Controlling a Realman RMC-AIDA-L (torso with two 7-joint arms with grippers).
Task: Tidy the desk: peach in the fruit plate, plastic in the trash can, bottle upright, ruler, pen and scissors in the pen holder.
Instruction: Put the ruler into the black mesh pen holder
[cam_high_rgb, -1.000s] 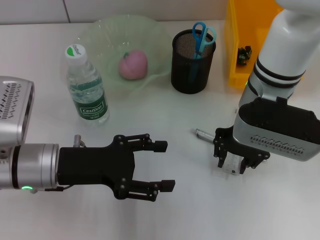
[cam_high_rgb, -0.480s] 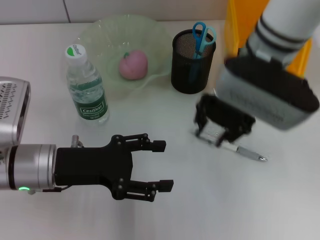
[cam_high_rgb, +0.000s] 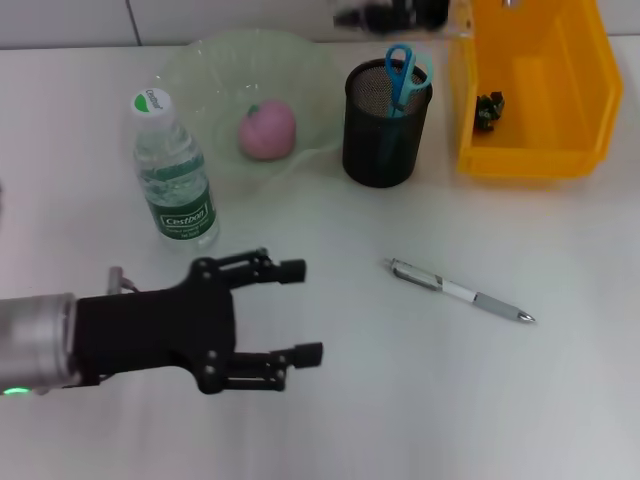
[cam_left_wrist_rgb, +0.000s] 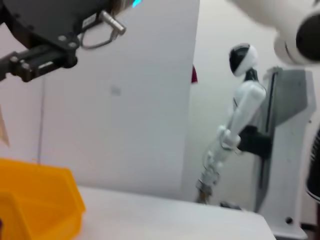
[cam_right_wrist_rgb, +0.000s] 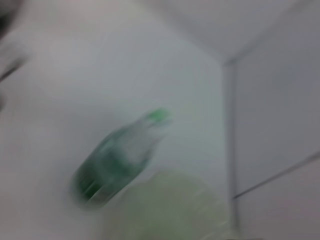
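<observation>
The pen (cam_high_rgb: 460, 291) lies flat on the desk (cam_high_rgb: 560, 400), well apart from the left gripper (cam_high_rgb: 300, 310), out at its 3 o'clock. That gripper's jaws stand wide apart, holding nothing, the arm reaching in level. The right gripper (cam_high_rgb: 390, 14), blurred at 12 o'clock beyond the pen holder (cam_high_rgb: 385, 125), may be empty; I cannot tell its jaws.

Robotics lab, test-bench setup. Plain white table (cam_high_rgb: 420, 400) against bare white wall panels (cam_left_wrist_rgb: 120, 100). Left wrist view shows a white humanoid robot (cam_left_wrist_rgb: 235, 120) on a grey stand (cam_left_wrist_rgb: 285, 150) in the background. Yellow parts bin (cam_high_rgb: 530, 90) on the table is typical lab storage.
</observation>
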